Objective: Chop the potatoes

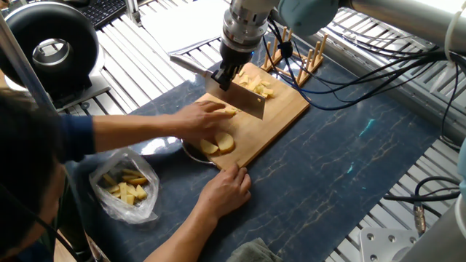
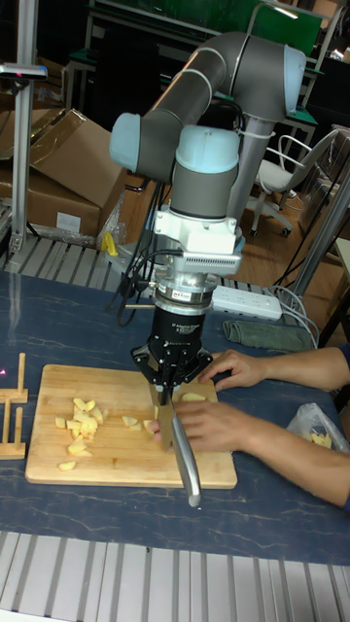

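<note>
My gripper (image 1: 226, 78) (image 2: 173, 387) is shut on a steel cleaver (image 1: 239, 100) (image 2: 187, 459), held over the middle of the wooden cutting board (image 1: 280, 116) (image 2: 58, 469). The blade's edge is just above the board. Chopped potatoes (image 1: 258, 88) (image 2: 82, 418) lie in a pile on the board's far end. Two larger potato slices (image 1: 218, 143) rest near its front edge. A person's hand (image 1: 200, 116) (image 2: 209, 425) reaches across the board to a small potato piece (image 1: 231, 111) right beside the blade.
The person's other hand (image 1: 226, 188) (image 2: 238, 369) holds the board's near corner. A clear plastic bag (image 1: 124, 185) (image 2: 316, 428) of yellow pieces lies on the dark mat. A wooden rack (image 1: 298, 54) (image 2: 12, 418) stands beyond the board. A black round device (image 1: 51, 47) sits far left.
</note>
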`<state>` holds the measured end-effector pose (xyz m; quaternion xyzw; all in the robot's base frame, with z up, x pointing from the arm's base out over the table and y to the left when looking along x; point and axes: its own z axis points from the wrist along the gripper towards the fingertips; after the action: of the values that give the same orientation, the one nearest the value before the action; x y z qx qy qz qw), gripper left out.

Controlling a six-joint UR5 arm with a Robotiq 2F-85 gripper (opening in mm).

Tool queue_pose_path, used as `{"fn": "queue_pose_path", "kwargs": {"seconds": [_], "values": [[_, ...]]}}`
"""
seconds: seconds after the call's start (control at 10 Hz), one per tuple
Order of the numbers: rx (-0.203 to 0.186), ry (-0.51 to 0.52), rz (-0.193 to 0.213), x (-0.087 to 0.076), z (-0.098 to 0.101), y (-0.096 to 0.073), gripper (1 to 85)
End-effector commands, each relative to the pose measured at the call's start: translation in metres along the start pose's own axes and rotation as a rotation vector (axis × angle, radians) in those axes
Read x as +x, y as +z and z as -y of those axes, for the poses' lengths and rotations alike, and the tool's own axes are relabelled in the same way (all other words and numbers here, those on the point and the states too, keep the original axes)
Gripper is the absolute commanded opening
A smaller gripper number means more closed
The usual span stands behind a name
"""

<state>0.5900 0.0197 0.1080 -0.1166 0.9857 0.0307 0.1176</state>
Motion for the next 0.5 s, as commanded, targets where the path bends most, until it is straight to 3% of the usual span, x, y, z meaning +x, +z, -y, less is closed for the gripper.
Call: {"fn": "queue_pose_path", "kwargs": {"seconds": [0.0, 0.4], "values": [[-0.005, 0.001, 0.007, -0.0007, 0.0007, -0.0111, 1.0], [0.000, -0.015, 0.023, -0.0044, 0.0024, -0.0176, 1.0]]}}
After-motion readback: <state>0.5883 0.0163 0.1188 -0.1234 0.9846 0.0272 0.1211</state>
